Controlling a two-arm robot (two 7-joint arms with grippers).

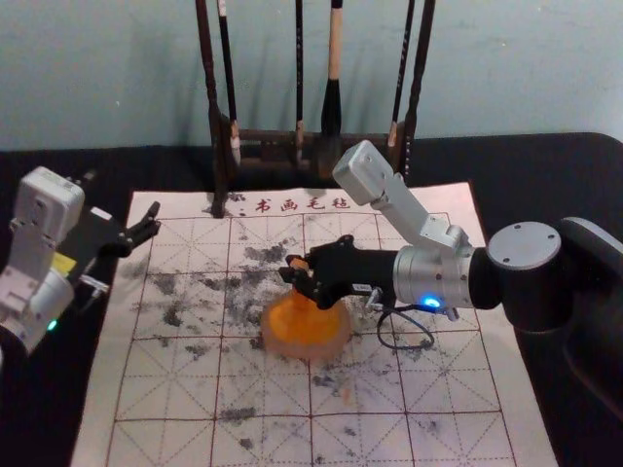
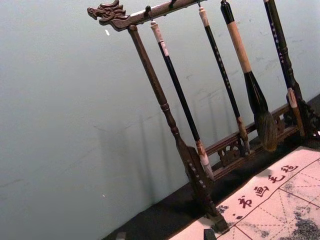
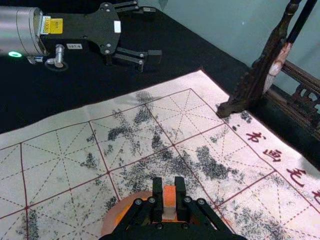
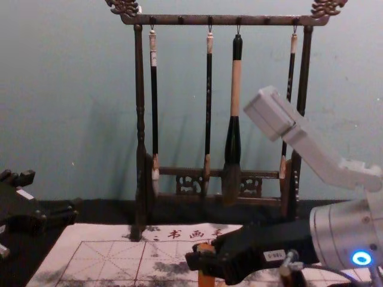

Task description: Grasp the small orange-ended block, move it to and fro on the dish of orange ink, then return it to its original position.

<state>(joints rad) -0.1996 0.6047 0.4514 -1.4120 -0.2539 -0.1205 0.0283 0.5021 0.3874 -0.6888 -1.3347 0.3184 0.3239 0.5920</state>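
My right gripper point(image 1: 297, 276) is over the dish of orange ink point(image 1: 274, 342), its fingers shut on the orange-ended block point(image 1: 299, 264). In the right wrist view the block point(image 3: 169, 196) is pinched between the tips of the right gripper point(image 3: 169, 192), with the dish point(image 3: 110, 221) partly hidden beneath. The chest view has the block point(image 4: 206, 278) upright, its orange lower part below the fingers; whether it touches the ink I cannot tell. Idle at the left edge of the mat, my left gripper point(image 1: 146, 226) is open, its tips point(image 2: 165, 235) apart in the left wrist view.
A dark wooden rack point(image 4: 140, 125) with several hanging brushes stands behind the mat. The gridded white mat point(image 1: 156, 399), marked with black smudges, lies on a black-covered table point(image 1: 574, 175) under the dish. A pale wall rises behind.
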